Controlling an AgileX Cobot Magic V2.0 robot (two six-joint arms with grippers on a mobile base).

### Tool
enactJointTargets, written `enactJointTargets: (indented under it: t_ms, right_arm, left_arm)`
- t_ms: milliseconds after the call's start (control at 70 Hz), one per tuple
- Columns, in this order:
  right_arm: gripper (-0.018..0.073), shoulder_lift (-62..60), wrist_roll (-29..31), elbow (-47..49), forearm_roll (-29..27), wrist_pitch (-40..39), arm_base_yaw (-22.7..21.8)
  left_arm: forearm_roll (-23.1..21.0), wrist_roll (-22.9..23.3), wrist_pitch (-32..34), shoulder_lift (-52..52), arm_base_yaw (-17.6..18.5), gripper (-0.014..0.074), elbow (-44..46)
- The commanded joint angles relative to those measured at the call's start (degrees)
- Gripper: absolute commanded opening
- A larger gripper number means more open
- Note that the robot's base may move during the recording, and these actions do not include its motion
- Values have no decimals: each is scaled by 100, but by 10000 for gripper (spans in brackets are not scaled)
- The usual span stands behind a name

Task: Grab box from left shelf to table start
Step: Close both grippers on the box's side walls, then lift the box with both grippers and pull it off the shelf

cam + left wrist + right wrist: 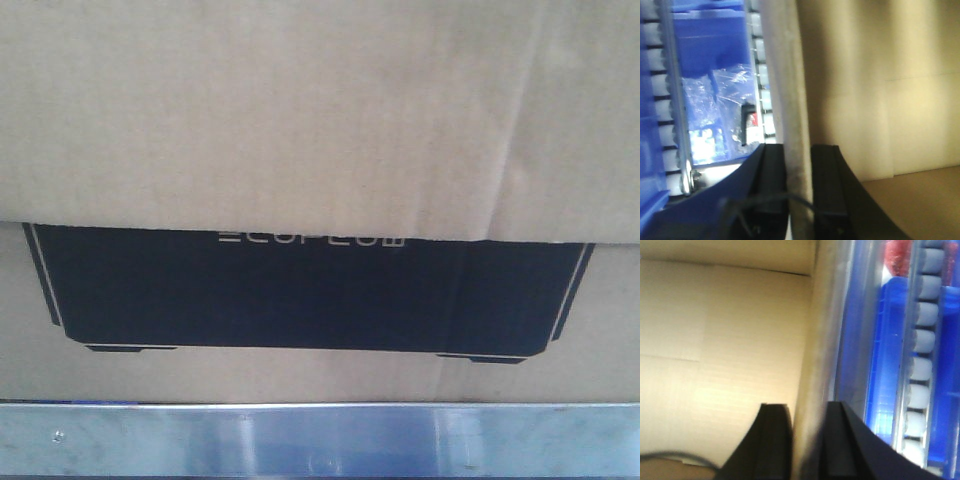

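1. The box (320,120) is on the left shelf (320,440), not yet on the table. It fills my front view, with the black panel (300,290) facing me just above the shelf's front edge.
2. The left gripper (799,155) straddles the box's left wall. The jaws are nearly closed with only the cardboard between them, which reads to me as clamped on it.
3. The right gripper (809,410) does the same on the right wall: narrow opening, cardboard pinched between the pads.
4. Risk: I'm holding thin wall edges only. A heavy carton could bend or tear there, or slide out of the pads on the lift.
5. Risk: if the arms pull unevenly, the box yaws. There's a blue bin (710,50) just beside the left wall and a second blue bin (887,365) beside the right, so a corner could snag either one.
6. Risk: the bottom edge could catch on the shelf's front edge if I pull out before lifting clear.
7. Risk: the rollers (922,340) let the box roll freely, so it could run toward me once nudged.
8. The front view is fully blocked, so I can't see the table from here.
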State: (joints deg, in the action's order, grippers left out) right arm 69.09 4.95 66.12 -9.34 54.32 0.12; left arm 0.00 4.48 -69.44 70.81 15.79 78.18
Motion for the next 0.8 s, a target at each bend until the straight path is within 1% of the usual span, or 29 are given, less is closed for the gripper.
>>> enactJointTargets:
  t_ms: [0, 114, 214, 272, 386, 515, 572, 700, 786]
  right_arm:
    - [55, -50, 64, 176, 85, -326, -18]
    - [57, -57, 64, 183, 85, -364, -18]
    - [57, -176, 64, 287, 80, -248, -18]
    - [57, -319, 64, 383, 73, -153, -18]
    - [57, -938, 64, 449, 5, -78, -18]
    - [57, -1665, 59, 337, -370, -36, -18]
    - [57, -1970, 59, 166, -520, -52, -18]
    - [57, -2559, 59, -296, -536, 32, -18]
    - [57, -2973, 59, -555, -539, 149, -18]
  left_arm:
    - [-305, -56, 209, -117, 23, -93, 197]
    - [-332, -34, 277, -127, 23, -93, 197]
    - [-332, 226, 255, -272, 23, -93, 197]
    - [-332, 298, 257, -459, 23, -93, 197]
    - [-332, 442, 257, -1019, 89, -93, 197]
    - [-245, 533, 257, -1739, 97, -93, 142]
    - [-188, 552, 257, -2058, 97, -93, 9]
    - [-162, 596, 289, -2790, 97, -93, -476]
    - [-122, 596, 435, -3242, 97, -93, -843]
